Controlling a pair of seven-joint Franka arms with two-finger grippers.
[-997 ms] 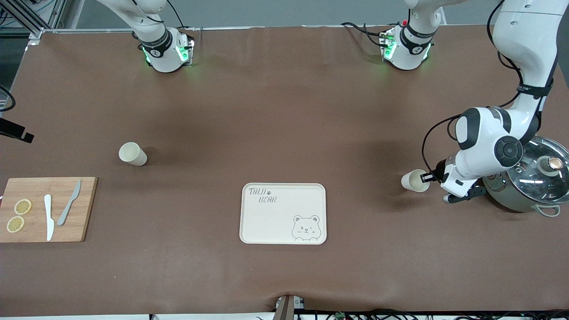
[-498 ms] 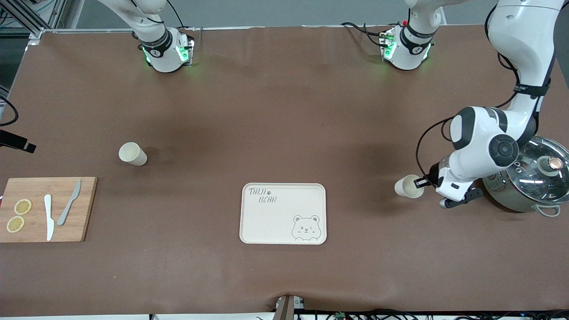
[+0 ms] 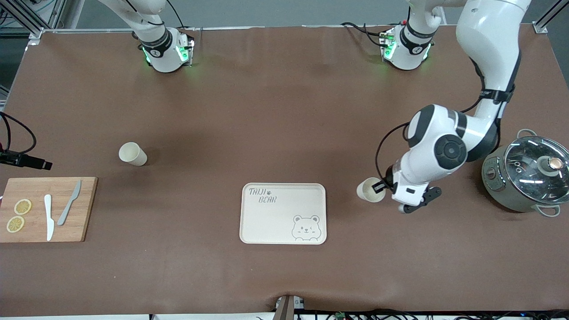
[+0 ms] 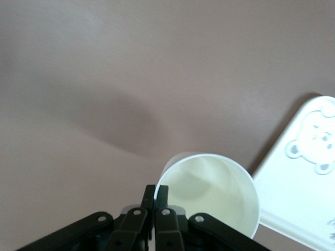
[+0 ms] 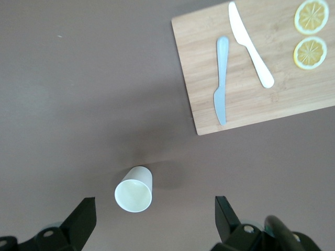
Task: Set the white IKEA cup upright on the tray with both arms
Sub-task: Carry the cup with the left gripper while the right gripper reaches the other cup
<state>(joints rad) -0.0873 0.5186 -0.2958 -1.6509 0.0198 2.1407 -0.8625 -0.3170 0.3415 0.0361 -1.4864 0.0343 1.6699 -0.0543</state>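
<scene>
Front view, nearest row: flat cream-white rectangular tray (image 3: 266,222) with grey bear-face drawing, nothing on it. Wooden cutting board (image 3: 84,209) at the right arm's end of the table, bearing a white knife (image 3: 48,217), a grey knife (image 3: 69,202) and two lemon slices (image 3: 18,215).

Slightly farther, just beside the tray toward the left arm's end: white plastic cup (image 3: 369,191), mouth up, pinched by the left gripper (image 3: 378,188). Left wrist view: both fingers (image 4: 162,194) pressed together on the cup's thin wall at the rim, one inside and one outside. Held clear of the table.

Farther toward the left arm's end: grey-green cooking pot (image 3: 511,191) with glass lid.

Farther again, toward the right arm's end: second white cup (image 3: 132,154), alone on the table. Right wrist view: right gripper (image 5: 154,217) over this cup, fingers spread wide, holding nothing.

Step in hand, as judged: carrying the held cup onto the tray. Advice: clear the tray's raised edge, keep the mouth level, set the base flat on bare tray, then part the fingers without tipping the light cup.
</scene>
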